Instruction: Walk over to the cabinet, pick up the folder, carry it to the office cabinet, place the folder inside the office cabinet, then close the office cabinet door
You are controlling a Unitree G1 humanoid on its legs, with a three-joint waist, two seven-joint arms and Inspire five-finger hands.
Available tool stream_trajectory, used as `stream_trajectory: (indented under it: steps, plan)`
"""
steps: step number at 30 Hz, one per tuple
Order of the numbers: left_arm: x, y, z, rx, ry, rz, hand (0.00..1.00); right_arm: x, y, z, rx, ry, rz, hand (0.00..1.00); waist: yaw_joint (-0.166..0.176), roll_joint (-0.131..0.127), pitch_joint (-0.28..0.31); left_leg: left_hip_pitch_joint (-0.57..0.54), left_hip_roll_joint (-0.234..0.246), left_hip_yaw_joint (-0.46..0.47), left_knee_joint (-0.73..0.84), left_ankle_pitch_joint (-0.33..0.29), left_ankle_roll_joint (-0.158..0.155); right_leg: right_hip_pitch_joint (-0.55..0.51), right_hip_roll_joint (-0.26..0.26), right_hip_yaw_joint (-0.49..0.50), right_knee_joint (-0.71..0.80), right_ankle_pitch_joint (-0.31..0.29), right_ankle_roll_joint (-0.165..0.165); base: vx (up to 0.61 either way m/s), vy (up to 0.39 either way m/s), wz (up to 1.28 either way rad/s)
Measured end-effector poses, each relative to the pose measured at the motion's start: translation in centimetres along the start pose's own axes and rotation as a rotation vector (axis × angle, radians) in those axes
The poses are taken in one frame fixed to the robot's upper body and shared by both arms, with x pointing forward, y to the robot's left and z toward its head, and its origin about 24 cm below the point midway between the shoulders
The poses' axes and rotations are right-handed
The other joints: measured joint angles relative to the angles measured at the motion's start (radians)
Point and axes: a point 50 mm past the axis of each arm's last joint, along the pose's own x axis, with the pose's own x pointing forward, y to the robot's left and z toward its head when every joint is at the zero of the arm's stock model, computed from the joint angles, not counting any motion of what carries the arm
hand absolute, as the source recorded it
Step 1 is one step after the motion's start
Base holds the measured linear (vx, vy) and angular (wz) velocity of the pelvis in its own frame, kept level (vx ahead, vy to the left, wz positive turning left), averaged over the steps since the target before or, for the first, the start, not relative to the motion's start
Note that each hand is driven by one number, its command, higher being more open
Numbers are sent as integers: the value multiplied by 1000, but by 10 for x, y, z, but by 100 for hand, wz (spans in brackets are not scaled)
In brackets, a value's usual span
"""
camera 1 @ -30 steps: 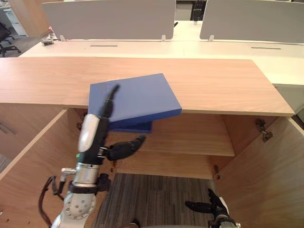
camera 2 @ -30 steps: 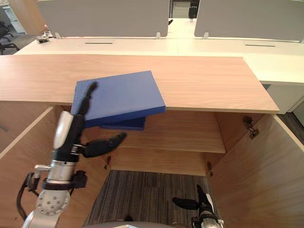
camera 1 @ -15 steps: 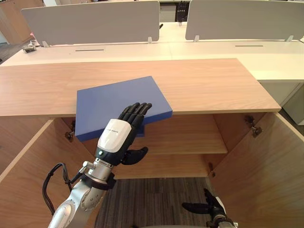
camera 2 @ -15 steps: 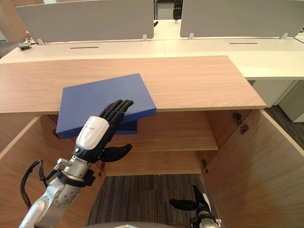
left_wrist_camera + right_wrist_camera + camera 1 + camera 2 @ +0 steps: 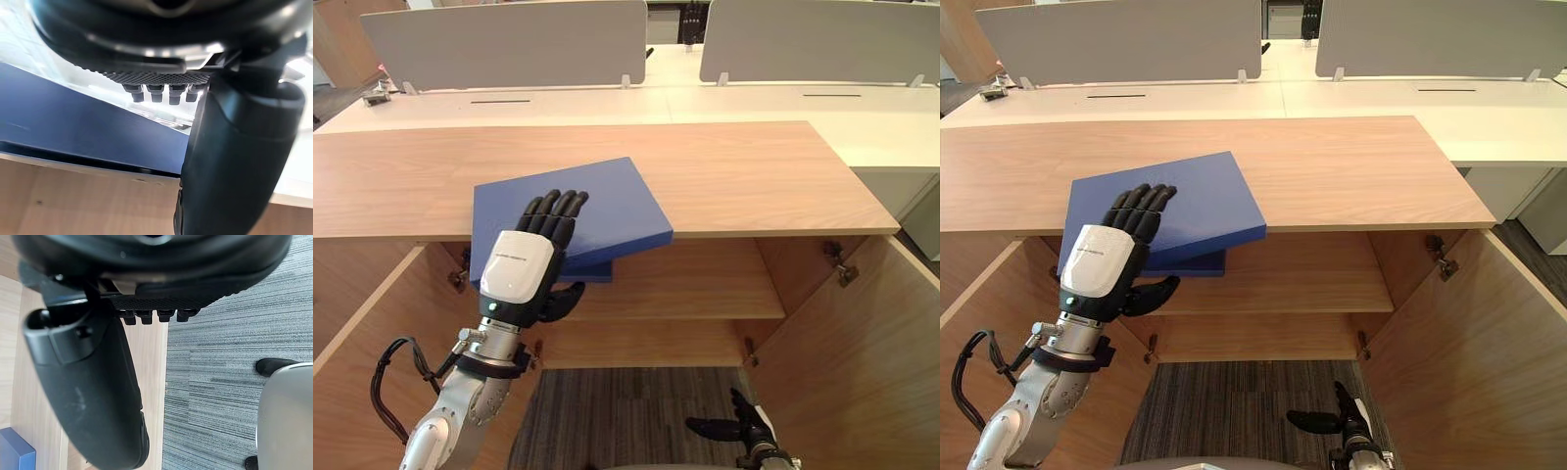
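Observation:
A blue folder [image 5: 612,201] lies on the wooden cabinet top [image 5: 744,176], its near part jutting out past the front edge and a second blue folder showing on the shelf beneath it. My left hand [image 5: 519,266] lies palm down on the folder's left part with straight fingers, while its thumb [image 5: 234,161] sits below the overhanging edge; the left wrist view has the folder's edge [image 5: 73,132] between fingers and thumb. Low down over the carpet hangs my right hand [image 5: 744,429], open and idle.
Below the top, the cabinet stands open with a wooden shelf [image 5: 705,284] inside. Its doors are swung out at the left [image 5: 372,362] and right [image 5: 867,362]. White desks with grey divider panels [image 5: 509,39] stand behind. Grey carpet [image 5: 626,411] lies in front.
My left hand has turned from edge-on to palm down and settled flat on the folder, shifting a little left. The folder has barely moved. The right hand stays low.

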Motion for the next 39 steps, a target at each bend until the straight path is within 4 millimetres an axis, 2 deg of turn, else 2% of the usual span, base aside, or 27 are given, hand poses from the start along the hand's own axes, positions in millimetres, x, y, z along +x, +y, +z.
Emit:
stream_trajectory:
  steps: [4, 10, 16, 18, 24, 26, 28, 31, 32, 35, 37, 39]
  plan:
    - [-7, 3, -12, 34, 98, 17, 0, 0, 3, -1, 7, 2, 12, 100, 1, -2, -1, -2, 0, -3, 0, 0, 0, 0, 0, 0, -2, -1, 0, -24, -30, 1]
    - [-3, 16, -15, 59, 102, 134, 0, -2, 3, -3, 10, 9, 17, 100, -1, -3, -17, -5, 0, -2, -3, 0, -1, -3, 1, 2, -5, -1, 0, -12, -15, 0]
    - [-2, 21, -12, 47, 81, 150, 0, -2, 3, -1, 32, 0, 5, 100, -3, -4, -24, -9, 1, 10, -5, 0, -1, -17, 2, 17, -9, 0, 0, -19, -19, -6]
    - [-1, 28, -5, 0, 70, 195, 0, -4, 2, 5, 64, -46, -19, 100, -3, -6, -24, -9, 1, 11, -1, 0, -1, -18, 2, 18, -8, 0, 0, 3, -4, -2]
    - [4, 52, 25, -193, -23, 351, 0, -7, 6, 55, 135, -270, -27, 100, -13, -17, -16, -9, 0, 44, -1, -4, 2, -35, 2, 49, -7, 8, -1, -15, -7, -16]
    - [5, 59, 35, -260, -61, 395, 0, -15, 9, 76, 176, -377, -33, 100, -25, -23, -12, -9, 0, 55, 0, -5, 3, -39, 3, 59, -8, 15, -2, -14, -13, -15]
    - [7, 62, 38, -293, -78, 423, 0, -22, 9, 89, 227, -447, -38, 100, -27, -22, -12, -9, 0, 63, 0, -7, 4, -44, 4, 67, -8, 20, -4, -20, -10, -15]
    - [10, 72, 45, -368, -90, 510, 0, -42, 3, 116, 315, -601, -72, 100, -31, -21, -7, -6, -1, 88, 0, -11, 6, -54, 4, 91, -8, 30, -4, -32, -1, -25]
    - [9, 79, 48, -441, -87, 570, 0, -55, -2, 134, 384, -699, -73, 100, -32, -21, -6, -3, -3, 104, 0, -15, 8, -60, 3, 108, -8, 33, -2, -30, 3, -30]
    - [6, 88, 52, -630, -93, 659, 0, -80, -15, 164, 484, -890, -77, 100, -37, -18, -5, 1, -6, 120, 0, -20, 11, -65, 2, 125, -8, 39, -1, -30, -1, -22]
    - [4, 94, 52, -808, -117, 720, 0, -107, -25, 191, 556, -1077, -64, 100, -39, -17, -1, 1, -6, 133, 0, -22, 11, -72, 3, 139, -8, 46, -1, -39, -9, -18]
    - [1, 98, 49, -1012, -128, 772, 0, -141, -32, 224, 630, -1331, -14, 100, -41, -16, 0, 3, -7, 154, 0, -24, 13, -81, 4, 158, -8, 54, 1, -57, -17, -27]
